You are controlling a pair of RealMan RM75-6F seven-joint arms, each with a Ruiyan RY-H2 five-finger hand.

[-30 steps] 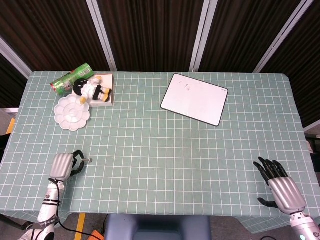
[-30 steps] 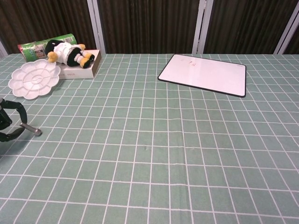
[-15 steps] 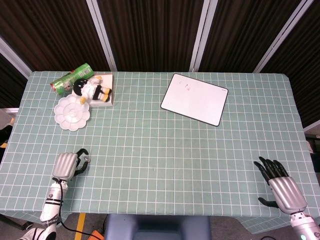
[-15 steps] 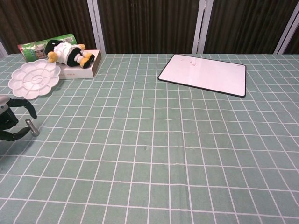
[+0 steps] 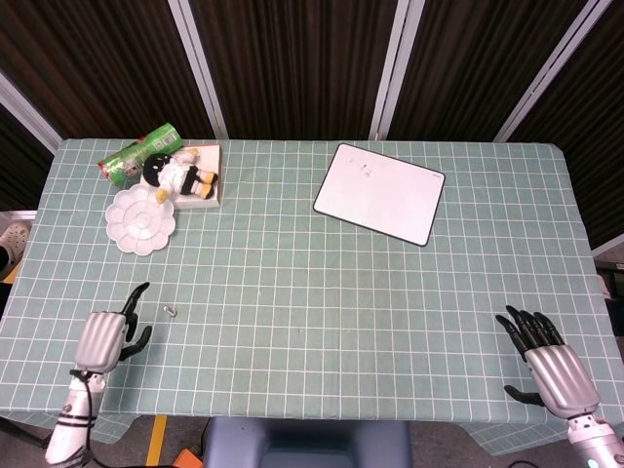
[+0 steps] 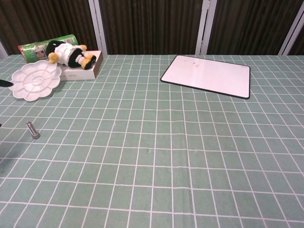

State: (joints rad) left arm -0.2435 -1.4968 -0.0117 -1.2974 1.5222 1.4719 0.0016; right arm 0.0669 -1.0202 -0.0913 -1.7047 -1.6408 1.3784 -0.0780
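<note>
A small metal bolt [image 5: 170,312] [image 6: 33,130] stands upright on the green checked tablecloth near the front left. My left hand [image 5: 103,334] is just left of it, fingers apart, holding nothing and not touching it. In the chest view only a dark fingertip [image 6: 4,83] shows at the left edge. My right hand [image 5: 548,363] lies open at the front right corner of the table, fingers spread, nothing near it.
At the back left stand a white flower-shaped paint palette [image 5: 142,220] [image 6: 34,80], a plush doll [image 5: 180,175] [image 6: 69,54] on a flat white box [image 6: 80,72], and a green packet [image 5: 138,152]. A white board [image 5: 380,192] [image 6: 208,75] lies at the back right of centre.
My left hand let go of the bolt, opened and drew back toward the front left edge. The bolt now stands free on the cloth. The right hand has not moved.
</note>
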